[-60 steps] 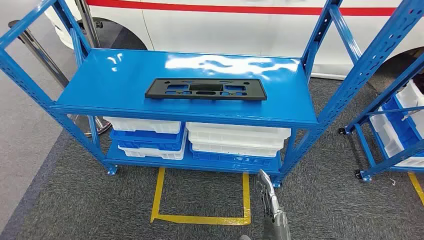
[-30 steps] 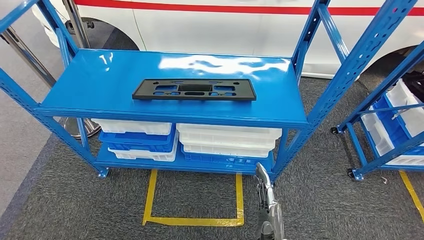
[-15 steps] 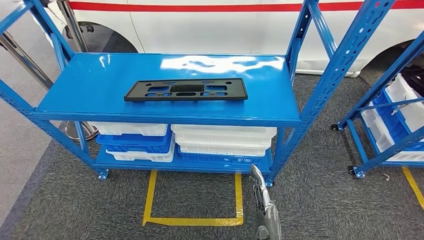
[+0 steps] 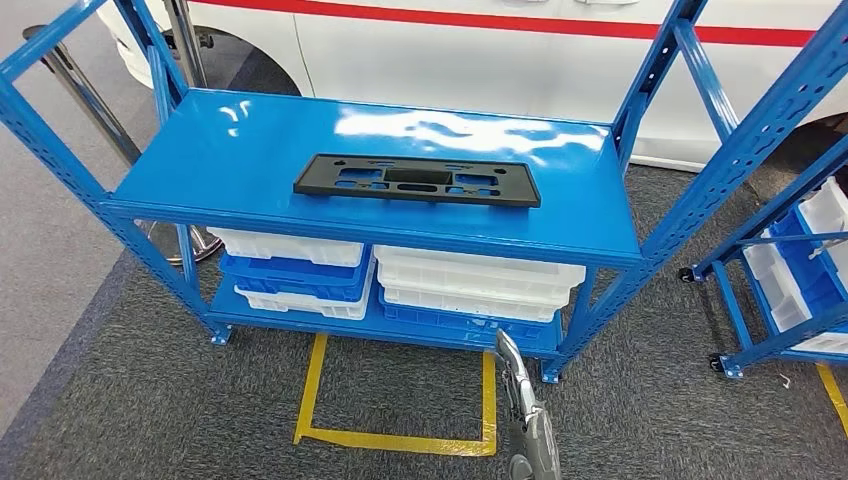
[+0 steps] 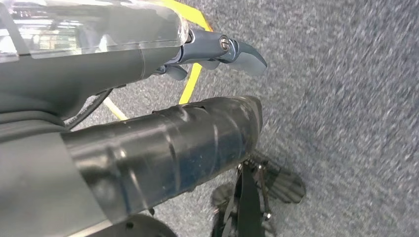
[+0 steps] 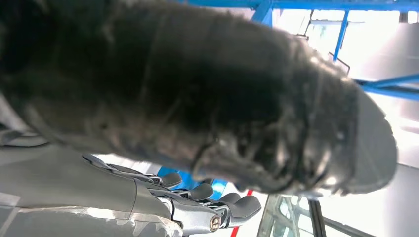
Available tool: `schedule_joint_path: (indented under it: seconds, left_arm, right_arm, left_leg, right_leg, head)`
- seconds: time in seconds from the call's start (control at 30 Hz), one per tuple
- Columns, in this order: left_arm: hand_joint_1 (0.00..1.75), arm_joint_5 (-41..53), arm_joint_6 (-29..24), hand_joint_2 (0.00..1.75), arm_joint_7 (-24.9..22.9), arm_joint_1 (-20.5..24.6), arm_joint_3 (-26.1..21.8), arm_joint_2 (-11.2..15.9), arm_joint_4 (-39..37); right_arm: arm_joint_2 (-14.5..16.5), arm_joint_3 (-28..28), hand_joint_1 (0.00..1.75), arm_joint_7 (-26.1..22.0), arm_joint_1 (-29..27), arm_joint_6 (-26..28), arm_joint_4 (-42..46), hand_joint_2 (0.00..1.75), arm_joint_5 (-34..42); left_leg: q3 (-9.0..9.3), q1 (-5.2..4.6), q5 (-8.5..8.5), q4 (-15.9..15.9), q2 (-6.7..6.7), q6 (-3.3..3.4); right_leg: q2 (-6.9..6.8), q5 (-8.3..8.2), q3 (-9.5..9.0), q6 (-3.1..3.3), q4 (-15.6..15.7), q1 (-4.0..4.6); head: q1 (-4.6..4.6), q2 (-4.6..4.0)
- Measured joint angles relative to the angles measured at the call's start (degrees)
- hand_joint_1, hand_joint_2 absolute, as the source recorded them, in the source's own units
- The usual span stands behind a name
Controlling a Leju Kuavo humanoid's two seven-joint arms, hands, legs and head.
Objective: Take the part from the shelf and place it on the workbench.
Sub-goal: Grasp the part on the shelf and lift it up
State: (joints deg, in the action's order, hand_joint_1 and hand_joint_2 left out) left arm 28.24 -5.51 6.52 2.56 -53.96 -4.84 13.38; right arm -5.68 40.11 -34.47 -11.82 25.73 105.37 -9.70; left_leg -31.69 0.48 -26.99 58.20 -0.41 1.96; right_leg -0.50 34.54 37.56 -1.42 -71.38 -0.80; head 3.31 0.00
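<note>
Black flat slotted part (image 4: 417, 180) (plastic-looking), glossy blue shelf (image 4: 250, 150) — carpet (image 4: 150, 400) ribbed

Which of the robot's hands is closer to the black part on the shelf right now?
Right. The right hand is raised in front of the shelf, below the black part. The left hand hangs down over the carpet.

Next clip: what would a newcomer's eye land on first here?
First, the long black part lying flat at the middle of the bright blue shelf, untouched. Under it, white and blue bins are stacked on the lower level, with a white vehicle behind the rack. The right hand is raised in front of the shelf above yellow floor tape, holding nothing.
</note>
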Motion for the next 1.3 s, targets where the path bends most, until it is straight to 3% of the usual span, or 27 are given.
schedule_joint_path:
  seconds: [0.03, 0.07, 0.1, 0.2, 0.27, 0.37, 0.43, 0.5, 0.57, 0.6, 0.63, 0.7, 0.77, 0.9, 0.93, 1.03, 1.07, 1.1, 1.13, 1.2, 1.23, 1.3]
  left_arm:
    - [0.00, 0.09, 0.02, 0.00, 0.00, -0.03, -0.03, 0.01, 0.00]
    - [0.00, 0.15, 0.03, 0.00, 0.01, -0.06, -0.08, 0.01, 0.00]
    - [0.00, 0.17, 0.05, 0.00, 0.01, -0.07, -0.11, 0.01, 0.00]
    - [0.00, 0.18, 0.09, 0.00, 0.03, 0.00, -0.15, -0.07, -0.01]
    - [0.00, 0.22, 0.11, 0.00, 0.05, -0.10, -0.17, -0.14, -0.02]
    - [0.00, 0.37, 0.08, 0.00, 0.05, -0.33, -0.25, -0.09, -0.03]
    - [0.00, 0.49, 0.04, 0.00, 0.04, -0.15, -0.26, -0.07, -0.04]
    - [0.00, 0.64, 0.02, 0.00, 0.04, 0.07, -0.27, -0.05, -0.04]
    - [0.00, 0.78, 0.03, 0.00, 0.05, 0.05, -0.28, 0.01, -0.04]
    - [0.00, 0.86, 0.13, 0.00, 0.11, -0.03, -0.30, 0.03, -0.04]
    - [0.00, 0.93, 0.30, 0.00, 0.24, -0.10, -0.30, 0.07, -0.04]
    - [0.00, 1.04, 0.69, 0.00, 0.57, -0.08, -0.31, 0.15, -0.04]
    - [0.00, 1.21, 0.89, 0.00, 0.80, 0.00, -0.31, 0.22, -0.04]
    - [0.00, 1.64, 1.03, 0.00, 1.00, -0.10, -0.31, 0.33, -0.04]
    - [0.00, 1.78, 1.15, 0.00, 1.09, -0.08, -0.31, 0.34, -0.04]
    - [0.00, 2.16, 1.68, 0.00, 1.35, -0.07, -0.31, 0.38, -0.04]
    - [0.00, 2.20, 1.76, 0.00, 1.42, -0.09, -0.31, 0.40, -0.04]
    - [0.00, 2.22, 1.79, 0.00, 1.48, -0.11, -0.31, 0.42, -0.04]
    - [0.00, 2.30, 1.80, 0.00, 1.52, -0.12, -0.31, 0.44, -0.04]
    - [0.00, 2.50, 1.83, 0.00, 1.58, -0.11, -0.31, 0.44, -0.04]
    - [0.00, 2.61, 1.86, 0.00, 1.60, -0.10, -0.31, 0.43, -0.04]
    - [0.00, 2.69, 1.90, 0.00, 1.62, -0.10, -0.31, 0.42, -0.04]
  right_arm:
    - [-0.04, 0.00, 0.00, 0.01, -0.02, -0.01, 0.00, 0.00, -0.11]
    - [-0.07, 0.00, 0.00, 0.01, -0.04, -0.01, 0.00, 0.00, -0.23]
    - [-0.09, 0.00, 0.00, 0.01, -0.05, -0.02, 0.00, 0.00, -0.33]
    - [-0.10, 0.01, 0.00, 0.01, -0.05, -0.02, 0.00, 0.00, -0.45]
    - [-0.11, 0.03, 0.00, 0.01, -0.05, -0.04, 0.01, 0.00, -0.28]
    - [-0.08, 0.13, 0.00, -0.01, -0.06, -0.28, 0.02, 0.00, 0.33]
    - [-0.02, 0.21, 0.00, 0.00, -0.06, -0.44, 0.02, 0.00, 0.42]
    - [0.02, 0.23, 0.00, 0.09, -0.08, -0.59, 0.01, 0.00, 0.43]
    - [0.02, 0.24, 0.00, 0.30, -0.09, -0.70, 0.00, 0.00, 0.46]
    - [0.02, 0.24, 0.00, 0.42, -0.09, -0.73, 0.00, 0.00, 0.47]
    - [0.02, 0.24, 0.00, 0.54, -0.08, -0.73, 0.00, 0.00, 0.48]
    - [0.03, 0.24, 0.00, 0.75, -0.05, -0.73, 0.00, 0.00, 0.48]
    - [0.03, 0.24, 0.00, 0.94, -0.02, -0.72, 0.00, 0.00, 0.48]
    - [0.01, 0.24, 0.00, 1.03, 0.06, -0.72, 0.00, 0.00, 0.48]
    - [-0.01, 0.24, 0.00, 1.03, 0.07, -0.72, 0.00, 0.00, 0.47]
    - [-0.04, 0.24, 0.00, 1.03, 0.08, -0.72, 0.00, 0.00, 0.46]
    - [-0.05, 0.24, 0.00, 1.04, 0.08, -0.72, 0.00, 0.00, 0.46]
    - [-0.06, 0.24, 0.00, 1.04, 0.08, -0.72, 0.00, 0.00, 0.46]
    - [-0.07, 0.24, 0.00, 1.04, 0.08, -0.72, 0.00, 0.00, 0.46]
    - [-0.07, 0.24, 0.00, 1.04, 0.11, -0.72, 0.00, 0.00, 0.44]
    - [-0.07, 0.25, 0.00, 1.03, 0.13, -0.72, 0.01, 0.00, 0.42]
    - [-0.07, 0.28, 0.00, 1.03, 0.15, -0.73, 0.01, 0.00, 0.37]
  left_leg:
    - [-0.06, -0.13, 0.02, 0.02, -0.43, 0.06]
    - [-0.06, -0.28, 0.04, 0.04, -0.92, 0.08]
    - [0.00, -0.41, 0.04, 0.05, -1.47, 0.09]
    - [0.15, -0.66, 0.02, 0.13, -2.84, 0.05]
    - [-0.07, -0.59, 0.05, 0.20, -3.27, -0.28]
    - [-0.26, -0.51, -0.19, 0.26, -3.20, -1.24]
    - [-1.58, -0.44, -2.42, 3.40, -1.92, -1.92]
    - [-4.82, -0.05, -6.11, 10.47, -0.76, -2.58]
    - [-7.16, 0.26, -7.46, 15.39, -0.44, -3.12]
    - [-6.82, 0.42, -6.44, 14.75, -0.31, -3.33]
    - [-5.42, 0.57, -4.57, 11.95, -0.16, -3.48]
    - [-1.58, 0.67, -1.26, 4.09, 0.14, -3.50]
    - [0.17, 0.47, -0.47, 0.36, 0.16, -2.87]
    - [0.22, 0.39, -0.03, -0.15, 0.07, -1.10]
    - [0.24, 0.48, 0.13, -0.34, 0.10, -0.71]
    - [0.08, 0.35, 0.20, -0.35, 0.13, -0.20]
    - [0.04, 0.28, 0.19, -0.29, 0.12, -0.17]
    - [0.04, 0.22, 0.17, -0.22, 0.08, -0.17]
    - [0.07, 0.17, 0.13, -0.15, 0.00, -0.20]
    - [0.17, 0.03, -0.01, 0.01, -0.14, -0.42]
    - [0.15, -0.05, -0.08, 0.10, -0.18, -0.64]
    - [0.06, -0.17, -0.11, 0.11, -0.19, -1.20]
  right_leg:
    - [0.12, 0.86, 1.40, 0.06, -2.88, 0.04]
    - [0.21, 0.59, 1.93, 0.22, -3.89, 0.07]
    - [0.38, -0.79, 1.34, 0.51, -2.59, 0.15]
    - [1.82, -6.14, -3.79, 1.92, 8.35, 0.61]
    - [2.33, -6.91, -5.29, 2.40, 11.91, 0.95]
    - [1.98, -7.35, -5.57, 2.61, 12.84, 0.77]
    - [1.47, -7.73, -5.90, 2.97, 13.59, 0.32]
    - [0.88, -7.77, -5.91, 3.16, 13.69, 0.31]
    - [0.45, -7.73, -5.85, 3.15, 13.63, 0.28]
    - [0.32, -7.68, -5.85, 3.08, 13.55, 0.23]
    - [0.24, -7.60, -5.87, 2.94, 13.40, 0.15]
    - [0.12, -7.26, -5.80, 2.42, 12.87, 0.14]
    - [0.06, -7.06, -5.60, 1.81, 12.46, 0.32]
    - [0.17, -6.29, -5.17, 0.70, 11.44, 0.19]
    - [0.23, -4.95, -4.34, 0.49, 9.48, 0.12]
    - [0.33, 0.25, 0.55, 0.13, -1.07, 0.05]
    - [0.33, 0.68, 1.61, 0.12, -3.24, 0.04]
    - [0.33, -0.02, 1.68, 0.20, -3.32, 0.04]
    - [0.35, -1.70, 0.62, 0.38, -1.11, 0.06]
    - [0.43, -5.42, -3.18, 0.99, 6.72, 0.23]
    - [0.47, -6.49, -4.62, 1.24, 9.85, 0.38]
    - [0.52, -6.74, -5.46, 1.48, 12.09, 0.72]
  head:
    - [-0.01, 0.00]
    - [-0.02, 0.00]
    - [-0.01, 0.00]
    - [0.00, 0.00]
    - [0.00, 0.00]
    - [-0.01, 0.00]
    - [-0.18, 0.00]
    - [-0.33, 0.00]
    - [-0.34, 0.00]
    - [-0.34, 0.00]
    - [-0.34, 0.00]
    - [-0.34, 0.00]
    - [-0.29, 0.00]
    - [-0.26, 0.00]
    - [-0.26, 0.00]
    - [-0.25, 0.00]
    - [-0.25, 0.00]
    - [-0.25, 0.00]
    - [-0.25, 0.00]
    - [-0.24, 0.00]
    - [-0.25, 0.00]
    - [-0.27, 0.00]
